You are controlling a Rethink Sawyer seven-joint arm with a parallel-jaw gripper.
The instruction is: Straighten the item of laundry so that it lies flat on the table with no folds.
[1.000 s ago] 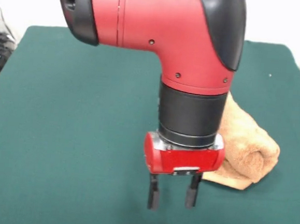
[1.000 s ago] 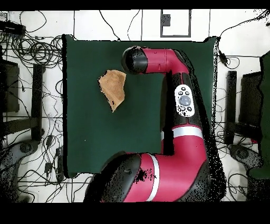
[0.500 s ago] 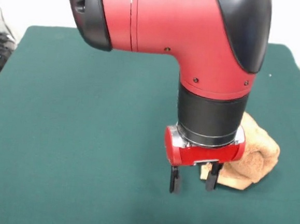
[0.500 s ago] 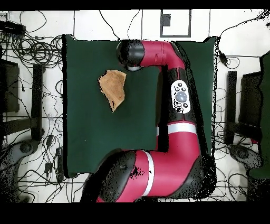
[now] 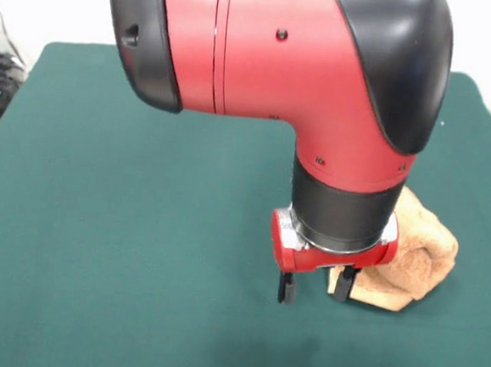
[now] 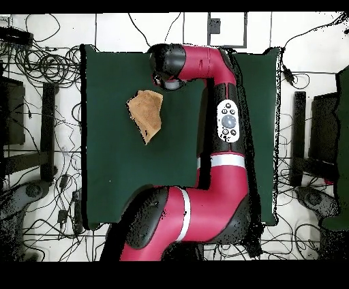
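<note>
A dark green felt worktop [image 5: 123,225] fills the scene, ringed by white floor strewn with black cables [image 6: 48,65]. A bunched tan towel [image 5: 418,257] lies near one side edge. The red arm's gripper [image 5: 314,289] hangs beside it, fingers apart, holding nothing.

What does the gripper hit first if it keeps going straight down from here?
Most likely the bare table: the open gripper points down beside the towel's near corner. One fingertip overlaps the towel's edge in the front view, so it may clip it; depth is unclear.
</note>
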